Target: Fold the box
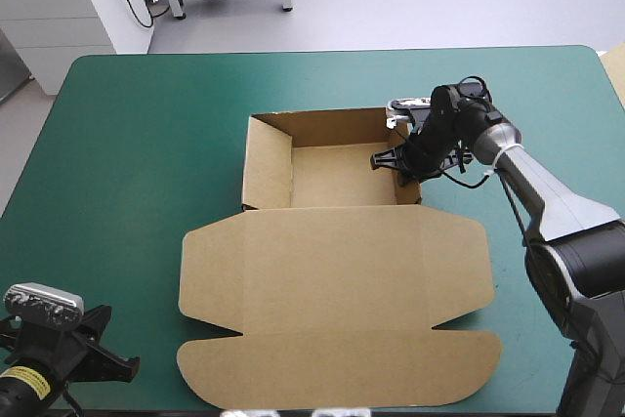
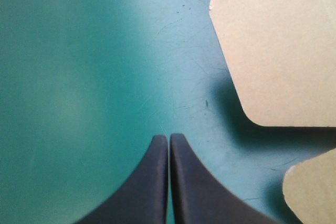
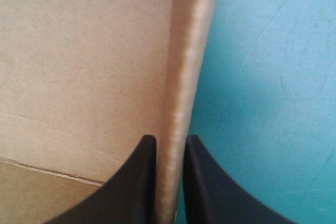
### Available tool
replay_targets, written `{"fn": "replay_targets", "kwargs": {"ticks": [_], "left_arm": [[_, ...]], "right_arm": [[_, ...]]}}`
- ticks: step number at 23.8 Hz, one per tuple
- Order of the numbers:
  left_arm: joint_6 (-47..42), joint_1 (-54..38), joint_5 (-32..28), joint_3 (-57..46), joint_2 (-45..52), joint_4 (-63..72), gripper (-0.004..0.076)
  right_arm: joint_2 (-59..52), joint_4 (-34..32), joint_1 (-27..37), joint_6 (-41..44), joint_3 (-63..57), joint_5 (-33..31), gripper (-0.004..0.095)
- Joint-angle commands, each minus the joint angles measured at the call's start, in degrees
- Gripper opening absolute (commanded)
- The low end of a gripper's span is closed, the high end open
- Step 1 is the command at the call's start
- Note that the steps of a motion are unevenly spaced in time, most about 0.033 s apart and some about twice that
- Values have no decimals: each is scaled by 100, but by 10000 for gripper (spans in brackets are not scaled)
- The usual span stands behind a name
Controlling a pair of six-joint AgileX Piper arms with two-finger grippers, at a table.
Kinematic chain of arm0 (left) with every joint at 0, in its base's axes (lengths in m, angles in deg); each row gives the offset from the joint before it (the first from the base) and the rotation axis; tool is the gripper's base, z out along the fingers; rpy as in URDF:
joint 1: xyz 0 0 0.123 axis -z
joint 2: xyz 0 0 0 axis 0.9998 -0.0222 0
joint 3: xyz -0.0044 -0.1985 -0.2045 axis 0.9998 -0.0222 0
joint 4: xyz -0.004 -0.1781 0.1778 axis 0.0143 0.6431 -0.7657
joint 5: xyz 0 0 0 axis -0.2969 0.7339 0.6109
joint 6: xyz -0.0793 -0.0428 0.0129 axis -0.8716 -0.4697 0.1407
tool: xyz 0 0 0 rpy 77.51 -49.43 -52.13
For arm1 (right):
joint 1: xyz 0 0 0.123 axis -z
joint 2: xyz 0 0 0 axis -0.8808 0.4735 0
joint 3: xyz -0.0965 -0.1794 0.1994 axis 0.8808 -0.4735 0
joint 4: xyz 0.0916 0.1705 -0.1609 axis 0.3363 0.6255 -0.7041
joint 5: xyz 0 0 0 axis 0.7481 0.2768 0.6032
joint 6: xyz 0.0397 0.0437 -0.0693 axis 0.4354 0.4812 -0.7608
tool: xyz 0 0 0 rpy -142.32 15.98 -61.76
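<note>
The right arm (image 1: 557,207) has silver-grey tapered links, black joint housings and a white band (image 1: 499,155) near the wrist. The left arm (image 1: 49,358) is black, with a yellow label (image 1: 20,380). The fingers (image 2: 149,187) are smooth black curved fins.

No writing, label, brand, number or sign is legible anywhere; nothing to read.

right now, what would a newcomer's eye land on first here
The brown box dominates mid-table: an open tray with its big lid lying flat toward the near edge. The right gripper is closing on the tray's right wall. The left gripper sits shut over bare teal-green cover at the near-left corner, beside the lid's flaps.
</note>
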Motion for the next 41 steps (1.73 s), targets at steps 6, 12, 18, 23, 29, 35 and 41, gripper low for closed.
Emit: {"fn": "replay_targets", "kwargs": {"ticks": [6,12,18,23,29,35,41], "left_arm": [[-49,13,-153,97,169,45,-8],[-49,13,-180,97,169,3,-8],[-49,13,-639,97,169,-25,-8],[-49,13,-1113,97,169,35,-8],[-49,13,-1494,97,169,274,-8],[-49,13,-1278,97,169,320,-8],[-21,13,-1269,86,169,472,-8]], "right_arm": [[-296,-335,72,-116,972,-307,-21],[-446,-1457,664,-132,1768,-820,-21],[-588,-1632,2518,-638,1843,-820,-14],[-59,-712,3823,-1268,1854,-728,97],[130,-1046,4038,-1144,1888,-702,660],[-250,-1115,4026,-746,2094,-819,544],[-1513,-48,3732,-1097,1866,-807,5]]}}
